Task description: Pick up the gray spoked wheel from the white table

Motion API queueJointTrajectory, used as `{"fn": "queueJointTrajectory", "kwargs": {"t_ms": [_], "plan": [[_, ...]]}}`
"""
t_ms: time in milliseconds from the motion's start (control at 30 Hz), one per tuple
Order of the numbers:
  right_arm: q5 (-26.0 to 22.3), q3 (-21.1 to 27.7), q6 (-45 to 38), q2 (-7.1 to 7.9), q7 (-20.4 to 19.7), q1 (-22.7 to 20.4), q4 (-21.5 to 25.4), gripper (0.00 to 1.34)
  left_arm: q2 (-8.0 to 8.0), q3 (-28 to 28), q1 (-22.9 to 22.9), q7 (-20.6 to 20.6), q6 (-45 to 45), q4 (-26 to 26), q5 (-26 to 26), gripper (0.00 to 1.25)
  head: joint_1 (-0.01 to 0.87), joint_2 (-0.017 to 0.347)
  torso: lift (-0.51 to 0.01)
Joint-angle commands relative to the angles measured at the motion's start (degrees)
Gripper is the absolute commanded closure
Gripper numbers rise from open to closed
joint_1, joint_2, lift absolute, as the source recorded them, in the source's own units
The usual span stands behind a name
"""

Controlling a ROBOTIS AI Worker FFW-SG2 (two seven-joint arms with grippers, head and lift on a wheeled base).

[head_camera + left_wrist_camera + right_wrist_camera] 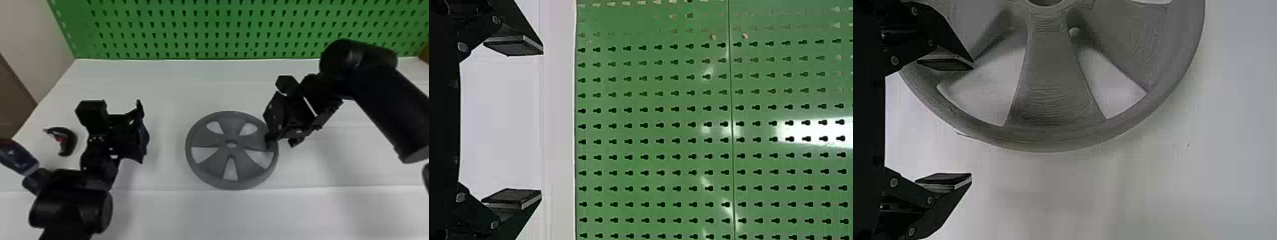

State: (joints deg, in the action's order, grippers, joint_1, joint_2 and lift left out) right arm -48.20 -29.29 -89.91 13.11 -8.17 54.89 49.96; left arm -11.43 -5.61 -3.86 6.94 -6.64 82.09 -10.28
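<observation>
The gray spoked wheel lies flat on the white table, near the middle of the head view. At its right side is my right gripper, one finger over the wheel's rim area. In the right wrist view, my right gripper stands open, its upper finger over the wheel and the other beyond the rim above bare table. My left gripper is left of the wheel and apart from it. In the left wrist view, my left gripper is open with nothing between its fingers.
A green pegboard rises along the table's back edge. A dark curved object with red inside lies at the left, beside the left arm. Another dark blue and red item shows at the far left edge.
</observation>
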Motion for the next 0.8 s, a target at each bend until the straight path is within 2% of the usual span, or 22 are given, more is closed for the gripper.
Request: {"fn": "queueJointTrajectory", "kwargs": {"t_ms": [0,133,267,300,333,433,467,500,567,700,767], "plan": [[3.11,2.22,-0.17,-0.89,-0.09,-0.22,-0.12,0.47,0.0,-0.01,0.0,0.0,0.31,0.0,0.0,0.25,0.806,0.044,-0.098],[3.11,3.01,-0.17,-1.42,-2.29,-0.13,-0.3,0.47,0.0,-0.19,-0.09,0.0,0.57,0.0,0.09,0.25,0.806,0.044,-0.098],[3.02,2.4,-0.17,-2.3,-3.52,0.66,-2.76,0.47,0.0,-0.36,-0.27,0.0,0.84,0.0,0.17,0.25,0.806,0.044,-0.098],[1.27,2.4,-0.17,-2.47,-5.89,0.66,-2.76,0.47,0.0,-0.45,-0.27,0.0,0.92,0.0,0.26,0.25,0.806,0.044,-0.098],[-2.16,2.48,-0.17,-2.56,-10.64,0.74,-2.76,0.47,0.0,-0.36,-0.27,0.0,0.92,0.0,0.26,0.25,0.806,0.044,-0.098],[-20.62,2.31,0.53,-2.47,-31.91,0.74,-3.29,0.47,0.0,-0.28,-0.09,0.0,0.92,0.0,0.35,0.25,0.806,0.044,-0.098],[-28.97,1.87,2.2,-2.47,-39.9,0.74,-4.52,0.47,0.0,-0.19,0.0,0.0,0.92,0.0,0.35,0.25,0.806,0.044,-0.098],[-40.83,1.34,4.22,-2.3,-51.59,0.48,-5.48,0.47,0.0,-0.1,0.08,0.0,0.92,0.0,0.35,0.25,0.806,0.044,-0.098],[-54.72,-0.06,7.56,-1.77,-64.95,-0.31,-5.31,0.47,0.0,-0.28,0.0,0.0,0.92,0.0,0.61,0.25,0.806,0.044,-0.098],[-64.39,-1.12,10.72,-1.42,-74.62,-1.28,-4.96,0.47,0.0,-0.19,0.08,0.0,0.92,0.0,0.61,0.25,0.806,0.044,-0.098],[-66.85,-1.21,12.3,-1.42,-76.99,-1.54,-4.96,0.47,0.0,-0.1,0.26,0.0,0.92,0.0,0.53,0.25,0.806,0.044,-0.098]]}}
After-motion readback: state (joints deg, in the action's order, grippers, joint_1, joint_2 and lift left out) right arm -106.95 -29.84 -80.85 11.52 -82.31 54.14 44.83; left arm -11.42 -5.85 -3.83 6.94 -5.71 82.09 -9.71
